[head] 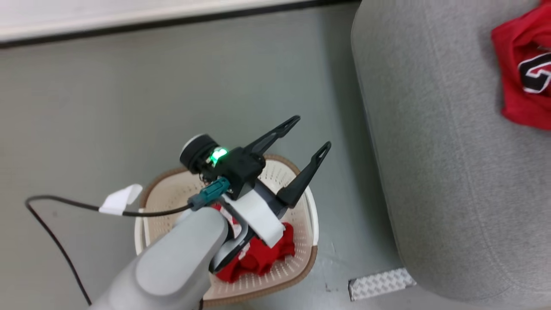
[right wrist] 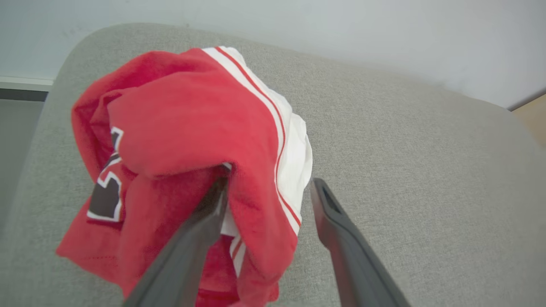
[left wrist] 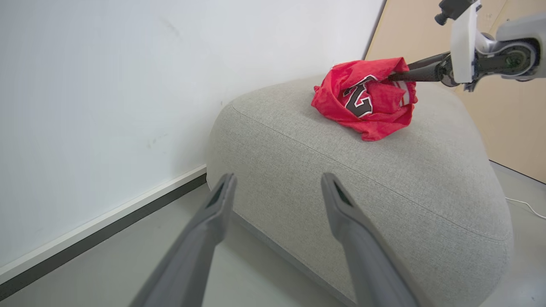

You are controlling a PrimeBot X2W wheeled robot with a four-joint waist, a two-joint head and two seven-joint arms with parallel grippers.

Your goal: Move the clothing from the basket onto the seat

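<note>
Two hands, both unclenched. Our left hand [head: 311, 133] reaches out over the basket [head: 302, 241], its fingers spread and holding nothing. Below its wrist a red garment [head: 258, 258] lies bunched in the basket. Bare grey floor [head: 129, 107] lies between the basket and the seat [head: 430, 150]. Our right wrist view adds what the head view crops: the right hand [right wrist: 269, 183] spread above the seat top, a second red garment [right wrist: 179, 119] draped over one finger, not pinched.

Even, bright indoor light; soft shadows fall beside the sofa [head: 430, 172]. Wrist views bend at edges; nearby fingers blur.
</note>
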